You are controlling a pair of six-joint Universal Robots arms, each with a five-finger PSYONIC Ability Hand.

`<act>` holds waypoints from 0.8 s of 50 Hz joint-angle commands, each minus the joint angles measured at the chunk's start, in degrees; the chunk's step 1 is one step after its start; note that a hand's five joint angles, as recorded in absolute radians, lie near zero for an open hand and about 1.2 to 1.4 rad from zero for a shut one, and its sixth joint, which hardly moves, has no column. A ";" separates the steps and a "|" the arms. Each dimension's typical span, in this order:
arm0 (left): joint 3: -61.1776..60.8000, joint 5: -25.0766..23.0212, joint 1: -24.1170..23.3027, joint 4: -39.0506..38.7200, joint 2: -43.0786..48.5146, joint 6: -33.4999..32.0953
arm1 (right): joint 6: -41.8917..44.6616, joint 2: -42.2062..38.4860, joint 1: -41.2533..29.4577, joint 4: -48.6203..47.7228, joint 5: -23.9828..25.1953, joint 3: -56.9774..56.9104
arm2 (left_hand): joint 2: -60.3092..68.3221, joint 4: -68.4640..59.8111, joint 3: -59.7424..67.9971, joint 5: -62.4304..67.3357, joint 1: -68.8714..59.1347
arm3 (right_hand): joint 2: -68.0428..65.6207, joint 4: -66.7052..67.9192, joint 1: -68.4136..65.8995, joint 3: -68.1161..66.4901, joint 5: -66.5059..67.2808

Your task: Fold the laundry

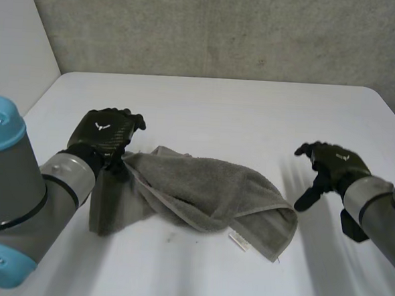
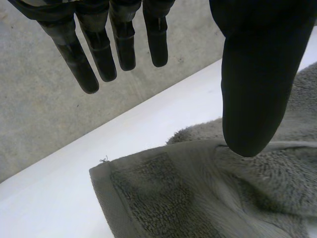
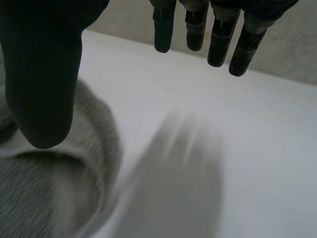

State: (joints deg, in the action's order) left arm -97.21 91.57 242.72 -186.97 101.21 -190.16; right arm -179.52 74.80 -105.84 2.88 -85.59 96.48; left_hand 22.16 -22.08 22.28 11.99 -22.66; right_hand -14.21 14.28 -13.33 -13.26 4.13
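In the head view, 1 grey towel point(image 1: 208, 189) lies in a messy heap near the middle of the white table point(image 1: 254, 104). Its long side runs across the table, from the left hand point(image 1: 104, 134) toward the right hand point(image 1: 330, 166), and the right end lies closer to the robot. A small white tag point(image 1: 239, 240) sticks out at the near edge. The left hand is over the towel's left end. The right hand is off to the side of the towel's right end, not touching it.

In the left wrist view, the left hand point(image 2: 257, 74) has its fingers point(image 2: 74, 54) straight and apart from the thumb, with nothing held between them. The towel point(image 2: 163, 198) lies under the thumb, and 1 flat corner points toward the grey wall point(image 2: 39, 109). I cannot tell if the thumb touches the cloth.

In the right wrist view, the right hand point(image 3: 44, 64) has straight fingers point(image 3: 218, 39) spread away from the thumb and holds nothing. A rounded edge of the towel point(image 3: 39, 188) lies by the thumb, and bare table point(image 3: 267, 148) is below the fingers
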 commanded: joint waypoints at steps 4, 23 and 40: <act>-5.97 -0.51 -0.49 -3.75 0.13 -1.18 | -0.40 0.18 -0.42 -6.21 4.56 7.75 | 4.70 -4.79 4.58 4.87 -4.20 | -9.79 9.73 -10.68 -10.75 9.87; -8.35 -0.60 0.39 -13.16 5.67 -8.04 | 0.48 -8.79 -0.68 -18.08 3.86 8.72 | 14.29 -14.38 14.17 14.46 -13.79 | -24.11 24.04 -24.99 -25.06 24.19; -8.52 -0.08 -0.14 -13.16 3.66 -7.77 | 0.05 -11.17 -0.60 -23.01 3.94 6.97 | 57.84 -57.92 57.72 58.01 -57.34 | -65.79 65.72 -66.67 -66.74 65.87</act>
State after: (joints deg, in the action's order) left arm -105.19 91.09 243.10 -200.52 107.82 -198.19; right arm -179.01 62.62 -106.59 -19.01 -81.71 104.18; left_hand 62.40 -62.04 62.03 51.91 -61.66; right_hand -61.91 61.85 -52.84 -61.74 49.92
